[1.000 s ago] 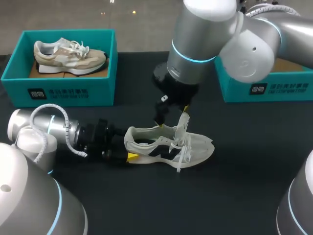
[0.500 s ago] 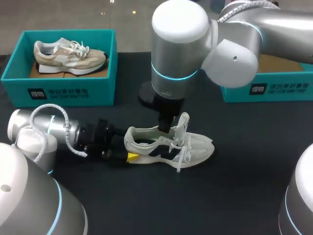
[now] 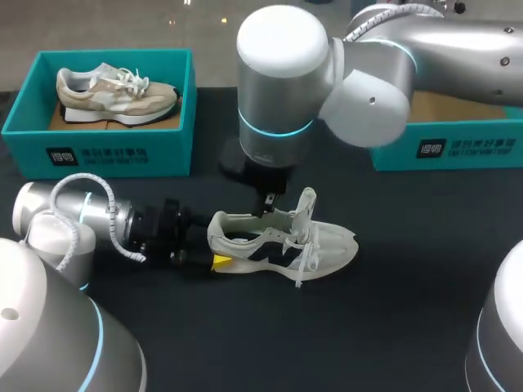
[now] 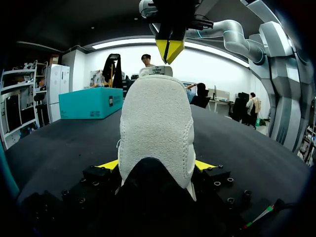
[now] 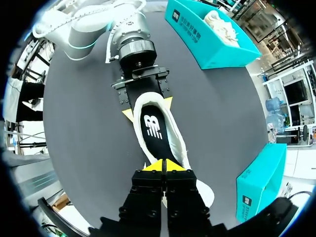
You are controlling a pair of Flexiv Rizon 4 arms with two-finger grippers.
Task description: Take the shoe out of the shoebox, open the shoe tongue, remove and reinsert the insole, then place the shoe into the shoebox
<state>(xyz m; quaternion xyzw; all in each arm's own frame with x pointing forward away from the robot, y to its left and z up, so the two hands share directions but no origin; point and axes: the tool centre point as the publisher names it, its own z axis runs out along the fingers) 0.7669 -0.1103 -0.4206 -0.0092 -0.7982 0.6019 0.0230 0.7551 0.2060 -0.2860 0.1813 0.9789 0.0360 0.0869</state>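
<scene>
A white shoe (image 3: 327, 243) lies on its sole on the black table, toe to the right, tongue standing up. My left gripper (image 3: 216, 255) has its yellow fingers on both sides of the heel (image 4: 157, 123), shut on it. The black insole (image 5: 152, 127) with a white logo lies inside the shoe. My right gripper (image 3: 268, 204) hangs just over the shoe's opening, near the tongue. Its yellow tips (image 4: 169, 49) are pressed together, and the right wrist view shows nothing between them (image 5: 164, 167). In that view the left gripper (image 5: 148, 108) shows at the heel.
A teal shoebox (image 3: 98, 151) at the back left holds a beige shoe (image 3: 114, 94). A second teal shoebox (image 3: 445, 147) stands at the back right, partly behind my right arm. Bare black table lies in front of the white shoe.
My right gripper went from open to shut while its arm swung left and came down over the shoe's opening. The left gripper and the shoe stayed put.
</scene>
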